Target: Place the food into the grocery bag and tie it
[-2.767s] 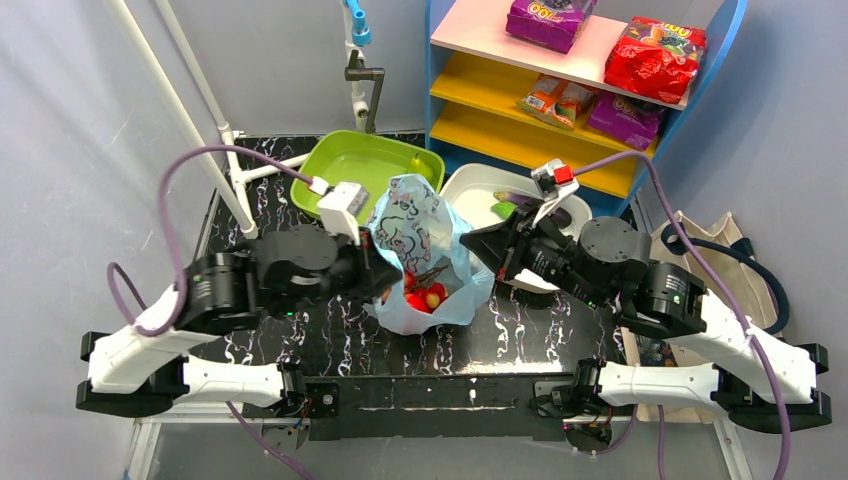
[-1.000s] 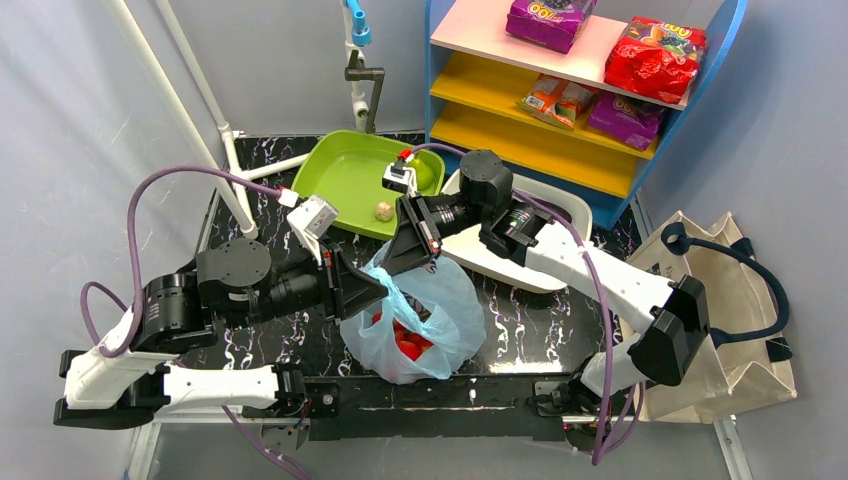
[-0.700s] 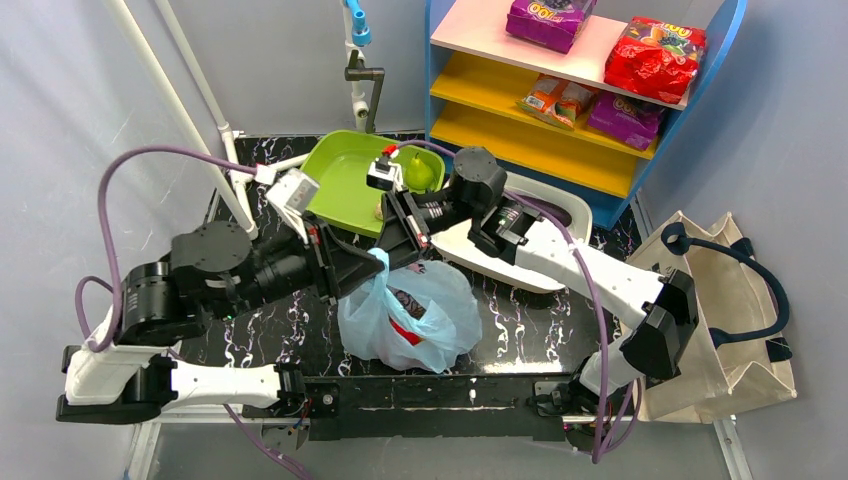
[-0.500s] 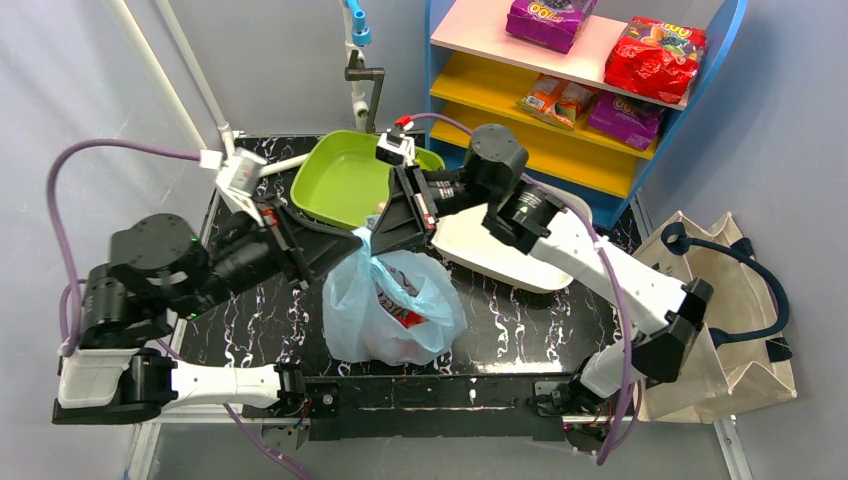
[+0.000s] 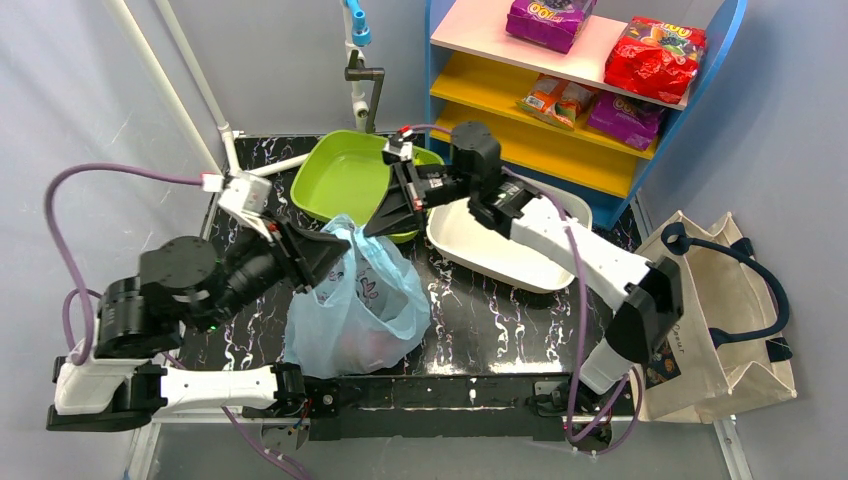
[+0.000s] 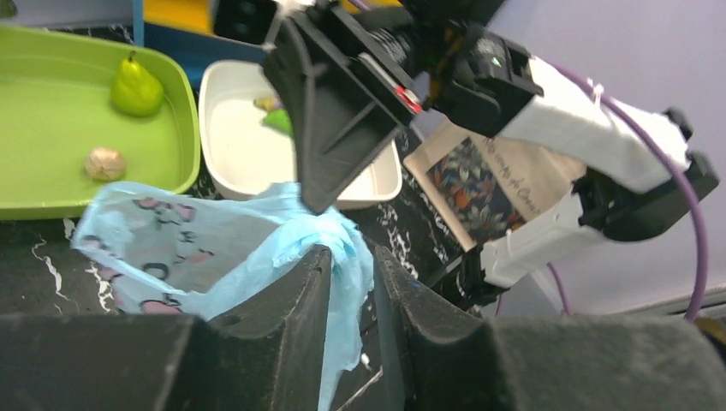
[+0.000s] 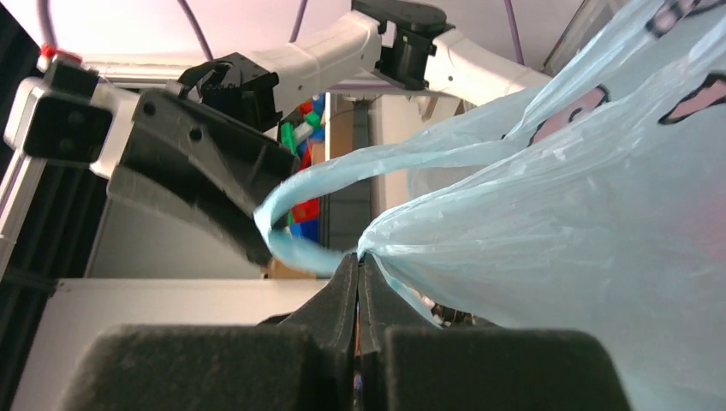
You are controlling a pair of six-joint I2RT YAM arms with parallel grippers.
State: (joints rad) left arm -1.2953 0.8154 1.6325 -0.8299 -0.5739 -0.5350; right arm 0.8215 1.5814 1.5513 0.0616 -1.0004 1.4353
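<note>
Overhead, the grocery bag [image 5: 355,300] sits on the black table [image 5: 490,310], near its near edge and left of centre, with its top bunched up; what lies inside is not clear through the plastic. The left gripper [image 5: 333,247] reaches into the gathered top from the left, and the right gripper [image 5: 377,224] comes down on it from the far side. A green tray [image 5: 340,170] lies just beyond the bag, a white tub [image 5: 500,250] to the right of it, and a tote [image 5: 725,300] lies off the table's right end. From the left wrist, the fingers [image 6: 282,300] stand a narrow gap apart with a twisted strip of the bag running down between them; whether they pinch it I cannot tell. A pear [image 6: 135,86] rests in the tray. From the right wrist, the two fingers [image 7: 342,291] are pressed tight together on a fold of the bag, and a loop handle [image 7: 360,175] curls away towards the left gripper's tip.
</note>
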